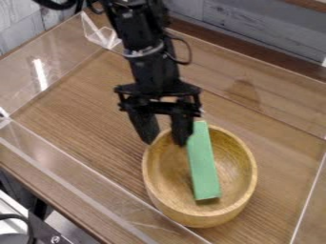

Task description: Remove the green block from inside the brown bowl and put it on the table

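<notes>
1 black robot arm is reaching over the round light-brown wooden bowl, and 1 bright green rectangular block is lying inside, its far end touching the rim.

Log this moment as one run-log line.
gripper: open, above bowl's far rim | green block: inside brown bowl, not held | table: block not yet on it
</notes>
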Controlling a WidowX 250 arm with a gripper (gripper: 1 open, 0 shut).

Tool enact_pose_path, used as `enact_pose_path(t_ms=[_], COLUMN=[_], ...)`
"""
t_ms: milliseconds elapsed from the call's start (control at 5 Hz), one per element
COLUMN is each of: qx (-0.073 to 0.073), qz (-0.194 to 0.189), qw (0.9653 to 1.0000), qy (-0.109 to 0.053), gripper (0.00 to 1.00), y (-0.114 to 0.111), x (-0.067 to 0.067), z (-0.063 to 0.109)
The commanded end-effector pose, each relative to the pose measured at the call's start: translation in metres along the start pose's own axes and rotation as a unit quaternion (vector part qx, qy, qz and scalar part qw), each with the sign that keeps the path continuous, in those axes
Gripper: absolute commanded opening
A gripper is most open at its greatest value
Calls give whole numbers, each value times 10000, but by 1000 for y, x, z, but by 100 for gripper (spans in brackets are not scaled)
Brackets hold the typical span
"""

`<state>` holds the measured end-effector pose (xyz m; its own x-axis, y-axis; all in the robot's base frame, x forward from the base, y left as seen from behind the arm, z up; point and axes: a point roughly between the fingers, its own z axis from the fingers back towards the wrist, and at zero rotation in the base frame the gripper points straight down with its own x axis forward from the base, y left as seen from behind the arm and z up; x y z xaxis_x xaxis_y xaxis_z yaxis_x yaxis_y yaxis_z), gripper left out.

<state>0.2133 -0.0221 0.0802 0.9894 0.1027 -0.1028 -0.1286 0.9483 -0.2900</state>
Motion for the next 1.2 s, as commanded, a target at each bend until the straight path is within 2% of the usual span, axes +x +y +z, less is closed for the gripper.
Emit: enact_pose_path(t_ms=[0, 400, 1000], qx=[-23, -73, -79], qz=[-6, 232, 545], qw=[9996, 9989, 9974], qy=[-298, -391, -475], gripper=[100, 100, 100], y=[-19, -43, -46], x=[0, -4, -1], z=[3, -16, -38])
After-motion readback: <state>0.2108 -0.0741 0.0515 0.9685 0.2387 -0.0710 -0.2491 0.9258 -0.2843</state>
